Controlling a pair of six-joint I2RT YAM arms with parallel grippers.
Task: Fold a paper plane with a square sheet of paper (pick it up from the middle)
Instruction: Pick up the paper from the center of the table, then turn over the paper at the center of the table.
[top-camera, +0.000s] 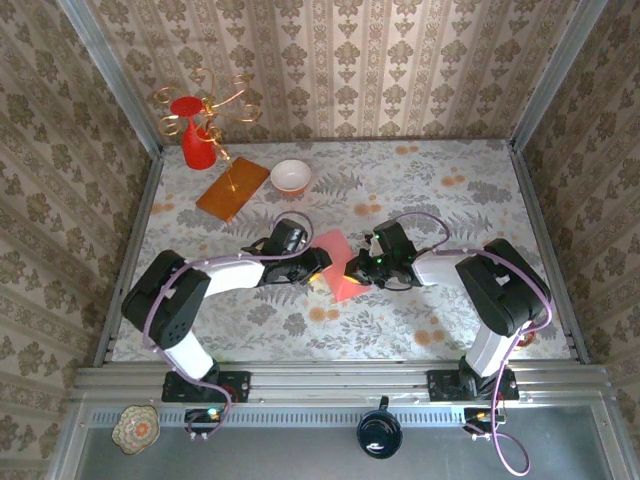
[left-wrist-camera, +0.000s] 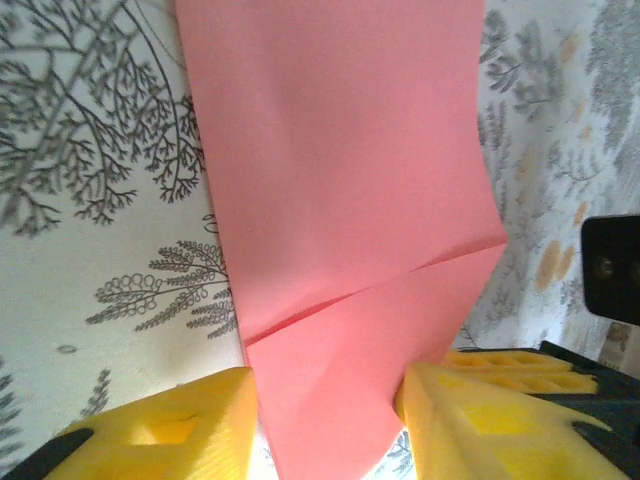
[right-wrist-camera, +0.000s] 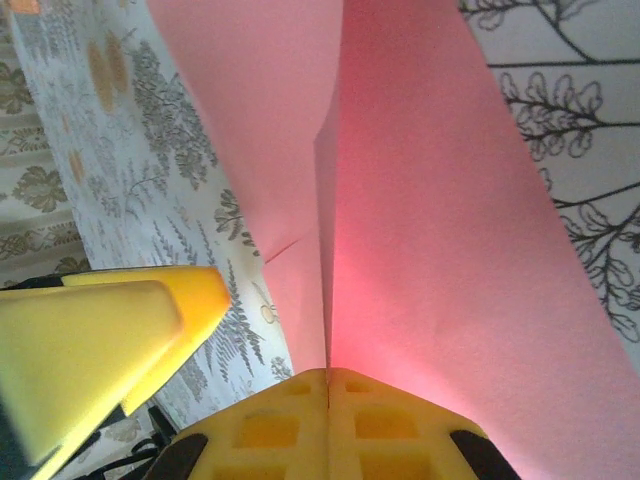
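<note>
Both arms bend outward at the elbow, then reach inward and low, meeting at mid-counter (top-camera: 430, 190). The paper (top-camera: 333, 247) lies there between them, part-folded, with one flap raised. The right pincer (right-wrist-camera: 328, 380) is clamped on the raised fold. The left pincer (left-wrist-camera: 325, 405) stands parted, a finger on either side of the paper's near edge.
</note>
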